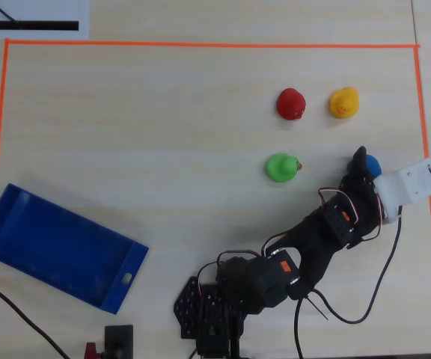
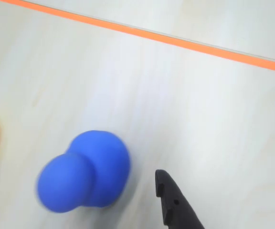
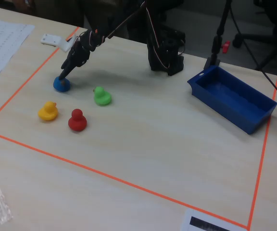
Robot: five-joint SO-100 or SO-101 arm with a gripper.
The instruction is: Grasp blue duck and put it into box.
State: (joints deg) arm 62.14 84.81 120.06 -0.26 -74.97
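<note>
Pale wood table (image 3: 143,144) w/ orange tape (image 3: 105,175)

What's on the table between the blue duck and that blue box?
Only the green duck sits near that line, close to the blue duck. Beyond it, the overhead view shows bare table up to the box.

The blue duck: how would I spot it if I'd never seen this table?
Find the orange tape framing the table, then the four toy ducks at the end far from the blue box. The blue duck sits right under the gripper, apart from the green, red and yellow ones.
</note>
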